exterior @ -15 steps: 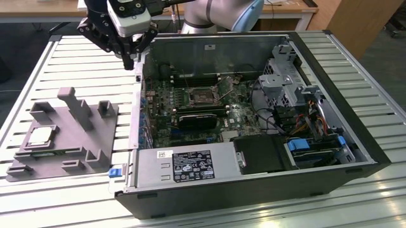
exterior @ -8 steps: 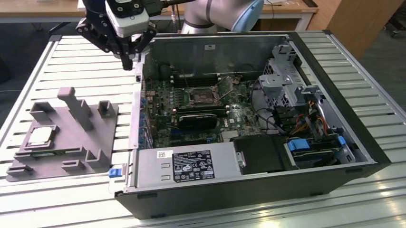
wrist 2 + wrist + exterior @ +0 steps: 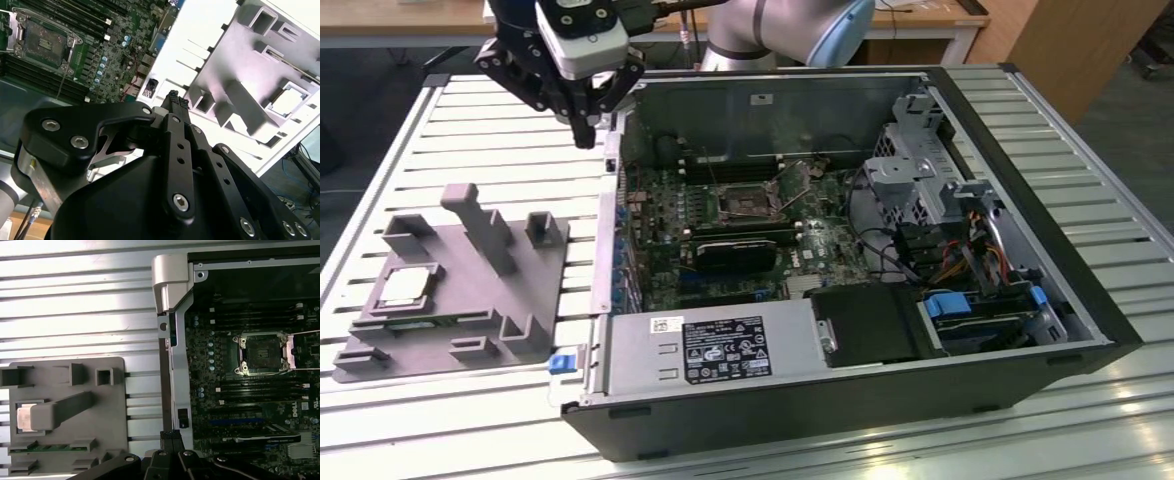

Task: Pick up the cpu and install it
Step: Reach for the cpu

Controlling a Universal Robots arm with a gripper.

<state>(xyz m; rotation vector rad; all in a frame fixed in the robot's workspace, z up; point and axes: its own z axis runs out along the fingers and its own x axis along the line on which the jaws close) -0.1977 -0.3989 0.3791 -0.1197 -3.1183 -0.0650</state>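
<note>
Hovering beside open computer case (image 3: 854, 415), claw (image 3: 583, 138) closed empty, cpu (image 3: 403, 287) lying in grey fixture (image 3: 487, 300), white printed label (image 3: 727, 349) on power supply (image 3: 638, 358)

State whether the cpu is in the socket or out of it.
Out. The cpu lies in the grey fixture beside the case; the socket on the board sits bare.

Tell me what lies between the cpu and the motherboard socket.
From the cpu toward the socket, the exterior view shows the grey fixture's posts, a strip of slatted table, then the case's side wall.
</note>
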